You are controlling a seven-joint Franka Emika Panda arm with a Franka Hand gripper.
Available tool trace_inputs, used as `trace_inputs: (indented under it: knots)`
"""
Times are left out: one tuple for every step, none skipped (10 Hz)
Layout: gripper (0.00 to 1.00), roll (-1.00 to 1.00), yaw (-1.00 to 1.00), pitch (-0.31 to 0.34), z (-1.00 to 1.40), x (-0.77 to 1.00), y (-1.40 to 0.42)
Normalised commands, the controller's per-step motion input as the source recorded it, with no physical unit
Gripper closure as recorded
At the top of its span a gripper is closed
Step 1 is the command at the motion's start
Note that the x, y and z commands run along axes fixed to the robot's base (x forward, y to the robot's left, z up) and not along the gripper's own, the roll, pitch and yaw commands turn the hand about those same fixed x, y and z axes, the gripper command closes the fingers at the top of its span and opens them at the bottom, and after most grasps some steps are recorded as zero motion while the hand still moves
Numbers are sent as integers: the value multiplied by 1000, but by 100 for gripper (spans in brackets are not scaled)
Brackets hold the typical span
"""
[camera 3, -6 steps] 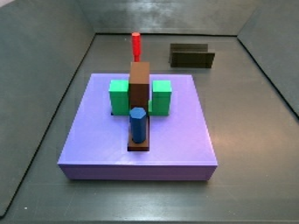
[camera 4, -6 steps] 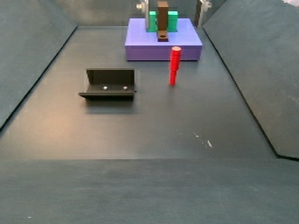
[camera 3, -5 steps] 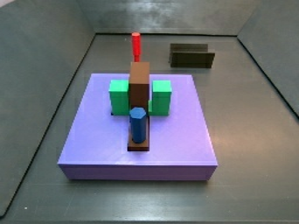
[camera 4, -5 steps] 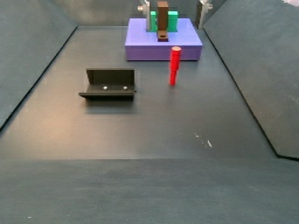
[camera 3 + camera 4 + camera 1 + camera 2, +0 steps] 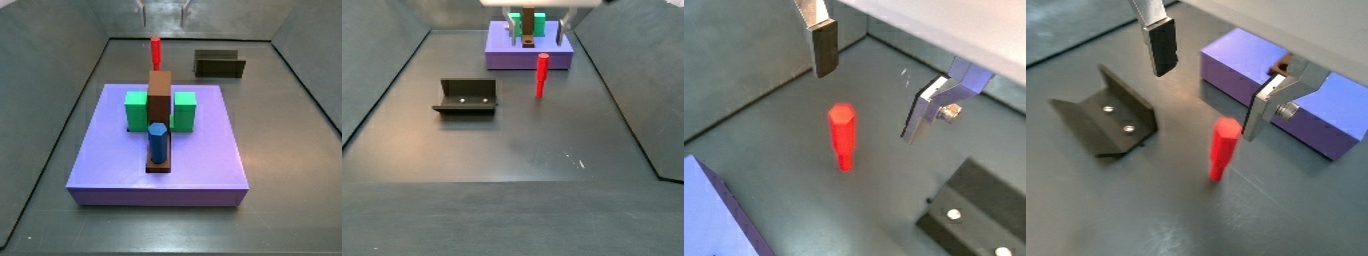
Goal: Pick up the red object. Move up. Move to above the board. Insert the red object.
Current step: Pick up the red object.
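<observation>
Hovering spread and empty above the upright red object (image 5: pixel 842 138): pincer (image 5: pixel 873 78), near the fixture (image 5: pixel 1106 113).

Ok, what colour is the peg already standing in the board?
Blue, a hexagonal peg at the board's near end, clearest in a side view.

We see the peg (image 5: pixel 541 76) standing upright on the floor, between the fixture (image 5: pixel 468 96) and the slab (image 5: pixel 529 57). On the slab lies the board (image 5: pixel 159 110), with one cube (image 5: pixel 136 111) touching each of its sides and a hexagonal peg (image 5: pixel 158 143) standing in its near end. The gripper (image 5: pixel 871 87) is above the upright peg, its fingers (image 5: pixel 1161 47) apart, one on each side and not touching it.
</observation>
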Motion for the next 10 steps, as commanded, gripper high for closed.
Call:
trace_inputs:
  knots:
    - [0,41,-254,-47,-457,-54,-26]
    - [0,137,-169,0,-397,-9,0]
    - [0,71,-63,0,-254,0,-94]
    - [0,70,-86,0,-197,0,-109]
    - [0,86,-86,0,-194,0,-137]
    - [0,101,-109,0,-231,0,-60]
    - [0,96,-163,0,-266,-103,31]
    - [0,77,-134,0,-223,-114,54]
    - [0,49,-26,0,-100,-14,0]
    - [0,14,0,0,0,0,0]
